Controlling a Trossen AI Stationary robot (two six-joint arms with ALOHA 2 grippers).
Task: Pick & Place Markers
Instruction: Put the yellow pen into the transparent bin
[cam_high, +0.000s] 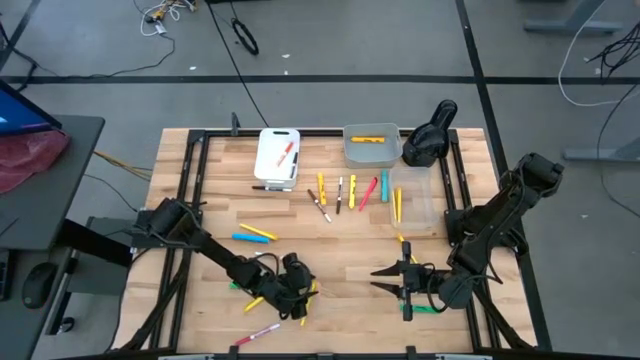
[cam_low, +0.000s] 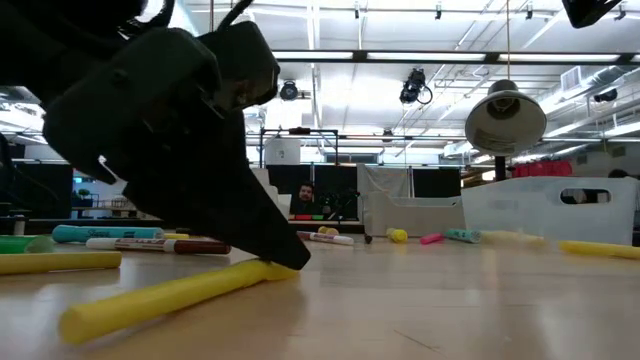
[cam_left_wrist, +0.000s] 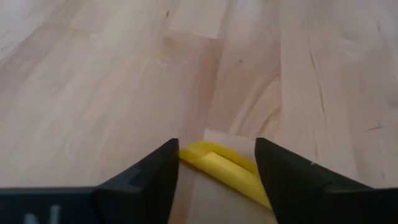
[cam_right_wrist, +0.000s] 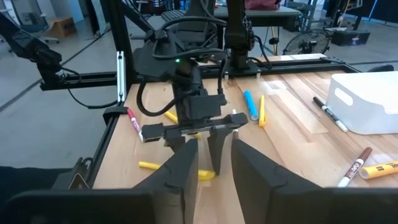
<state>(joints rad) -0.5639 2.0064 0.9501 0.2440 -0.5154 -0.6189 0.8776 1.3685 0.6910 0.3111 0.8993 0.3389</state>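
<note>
Left wrist view: smooth yellow marker (cam_left_wrist: 225, 169) on grained wooden table (cam_left_wrist: 112, 81)

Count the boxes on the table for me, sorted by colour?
White bin: 1
Grey bin: 1
Clear bin: 1
Total: 3

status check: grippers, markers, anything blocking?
Left gripper down at table, jaws open around a yellow marker, not clamped yet. Right gripper low near front edge, empty as far as visible. Other markers scattered; nothing blocking.
</note>
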